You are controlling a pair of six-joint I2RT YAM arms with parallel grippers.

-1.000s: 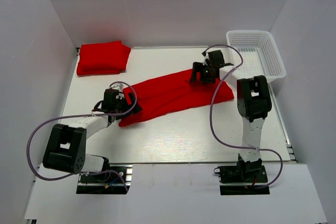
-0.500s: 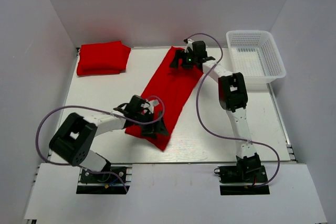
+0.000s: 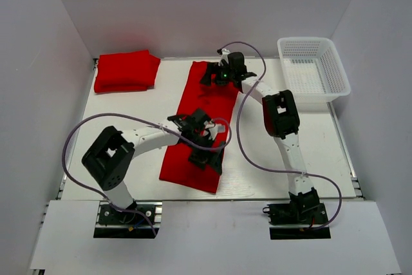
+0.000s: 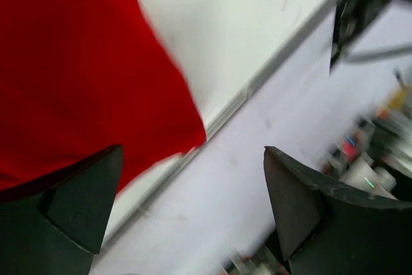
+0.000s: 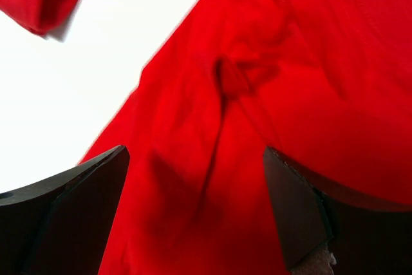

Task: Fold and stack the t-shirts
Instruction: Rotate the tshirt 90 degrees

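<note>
Change, long t-shirt [image 3: 209,104]: in the frame half a second earlier it lies slanted across the table [image 3: 129,127]. It now runs nearly straight from far to near, with its far end shifted left.
Change, left tool [image 3: 207,158]: displaced to the right, now over the near part of the cloth.
Change, right tool [image 3: 214,76]: displaced slightly left, at the far end of the cloth.
Unchanged: folded t-shirt [image 3: 125,71] in the far left corner; white mesh basket [image 3: 308,41] at the far right.
Left tool state: fingers wide apart, nothing clamped between them. The wrist view is blurred.
Right tool state: fingers wide apart, nothing clamped between them.
Long t-shirt relative to left tool: cloth lies beneath and beyond the left finger. Its corner ends between the fingers, and bare table shows ahead of the right finger.
Long t-shirt relative to right tool: creased cloth fills the field beneath both fingers, with bare table to the left.
Location: long t-shirt lies flat at the table centre, well apart from the folded t-shirt.
</note>
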